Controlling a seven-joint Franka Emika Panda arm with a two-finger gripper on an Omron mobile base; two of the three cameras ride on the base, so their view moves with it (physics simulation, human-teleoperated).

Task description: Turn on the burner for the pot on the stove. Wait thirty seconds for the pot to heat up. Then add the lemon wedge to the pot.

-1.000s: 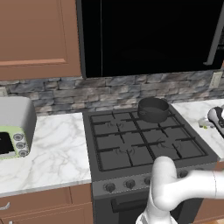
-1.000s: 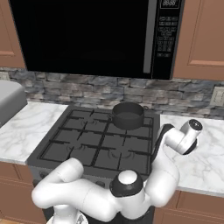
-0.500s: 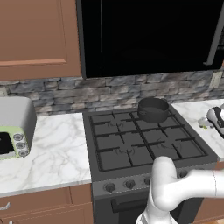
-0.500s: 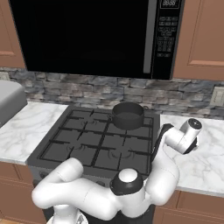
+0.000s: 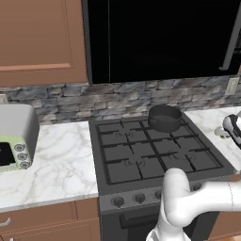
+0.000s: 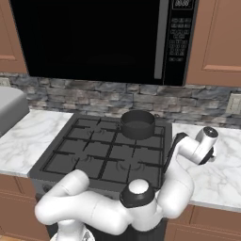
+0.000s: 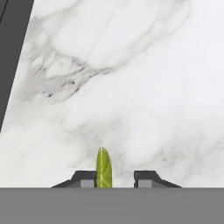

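My gripper [image 7: 114, 178] points down at the white marble counter [image 7: 131, 87] to the right of the stove, and its two dark finger tips stand fairly narrow. Between them sits the lemon wedge [image 7: 103, 168], a slim yellow-green sliver standing on edge. It lies against my left-hand tip in the hand view, while a gap shows between it and the other tip. I cannot tell whether I have a real grip on it.

From the right base view, my hand [image 6: 200, 147] hangs over the counter just beside the right edge of the stove [image 6: 108, 153]. In the left base view it shows at the far right edge of the picture, low over the marble [image 5: 231, 129].

Nearest the base is the row of round knobs [image 5: 117, 201] along the stove's front. Behind them the black grates [image 5: 141, 153] spread across the cooktop.

The pot [image 6: 138, 124] stands on the back right burner, upright, round and dark grey with low sides. It is well apart from my hand, with the stove's right edge between us.

Off on the left counter stands a grey and pale green appliance [image 5: 14, 136]. Behind everything runs a grey stone wall strip [image 5: 117, 101], with a black microwave [image 6: 94, 37] and brown wood cabinets [image 5: 42, 40] above it.
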